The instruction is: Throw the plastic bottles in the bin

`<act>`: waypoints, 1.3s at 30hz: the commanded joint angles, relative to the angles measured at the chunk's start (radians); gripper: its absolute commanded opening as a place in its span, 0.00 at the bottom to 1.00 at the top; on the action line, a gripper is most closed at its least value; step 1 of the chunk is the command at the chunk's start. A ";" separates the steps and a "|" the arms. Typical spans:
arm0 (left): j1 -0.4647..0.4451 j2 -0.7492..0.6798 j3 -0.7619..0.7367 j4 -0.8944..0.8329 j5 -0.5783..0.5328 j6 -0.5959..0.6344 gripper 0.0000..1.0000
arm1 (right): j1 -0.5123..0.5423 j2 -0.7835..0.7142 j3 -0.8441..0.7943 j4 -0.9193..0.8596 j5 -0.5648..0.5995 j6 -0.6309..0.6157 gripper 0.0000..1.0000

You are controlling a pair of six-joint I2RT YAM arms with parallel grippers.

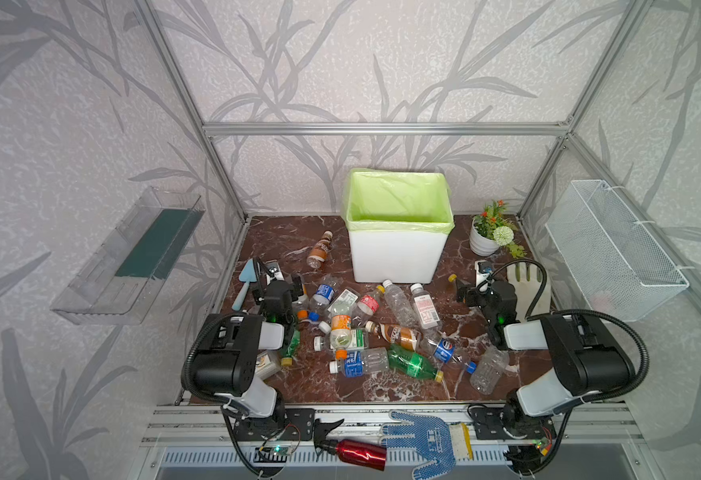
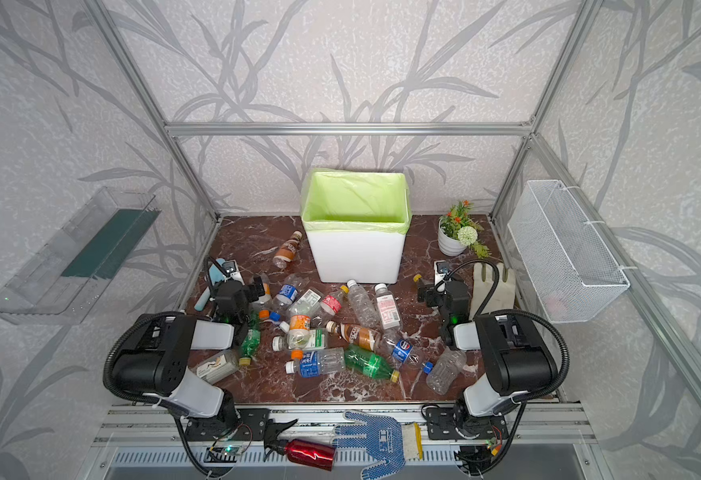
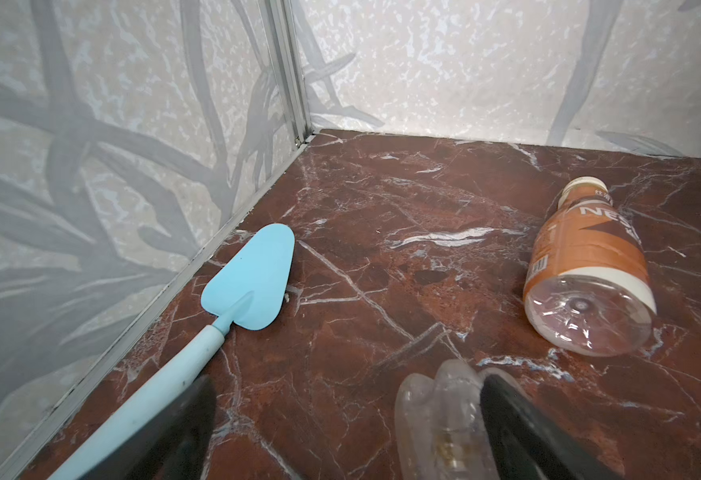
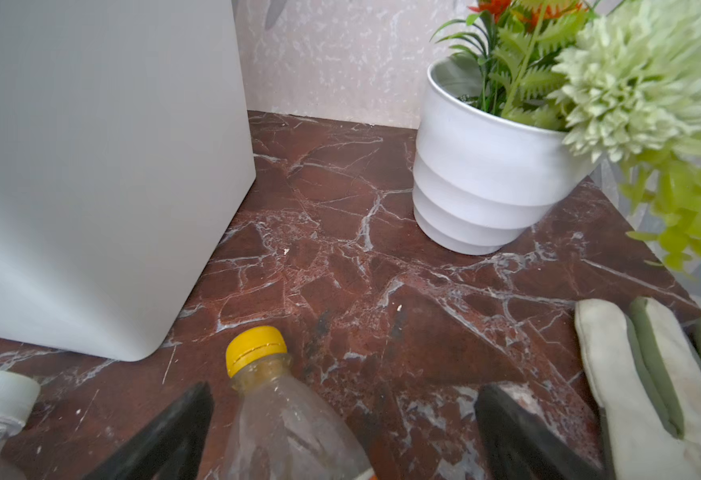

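Note:
Several plastic bottles (image 1: 382, 328) lie in a heap on the marble floor in front of the bin (image 1: 398, 253), a white tub lined with a light-green bag. A brown-labelled bottle (image 3: 585, 266) lies apart, left of the bin. My left gripper (image 3: 348, 399) is open at the heap's left edge. The base of a clear bottle (image 3: 440, 415) sits between its fingers, close against one of them. My right gripper (image 4: 346, 399) is open to the right of the bin (image 4: 91, 166). A clear yellow-capped bottle (image 4: 282, 415) lies between its fingers, nearer one side, and is not gripped.
A light-blue spatula (image 3: 249, 278) lies along the left wall. A white plant pot (image 4: 477, 178) and a white glove (image 4: 647, 382) sit at the right. A red spray bottle (image 1: 357, 453) and a blue dotted glove (image 1: 427, 440) lie on the front rail. A wire basket (image 1: 614, 249) and a clear tray (image 1: 132, 257) hang on the side walls.

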 commanded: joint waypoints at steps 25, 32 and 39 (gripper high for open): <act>0.000 0.002 -0.002 0.017 0.022 0.007 0.99 | 0.004 0.006 0.018 0.012 -0.005 -0.009 0.99; 0.001 0.003 -0.001 0.018 0.022 0.008 0.99 | 0.004 0.007 0.018 0.012 -0.006 -0.009 0.99; 0.005 -0.047 0.026 -0.077 -0.011 -0.005 0.99 | -0.002 -0.008 0.020 0.001 -0.004 0.003 1.00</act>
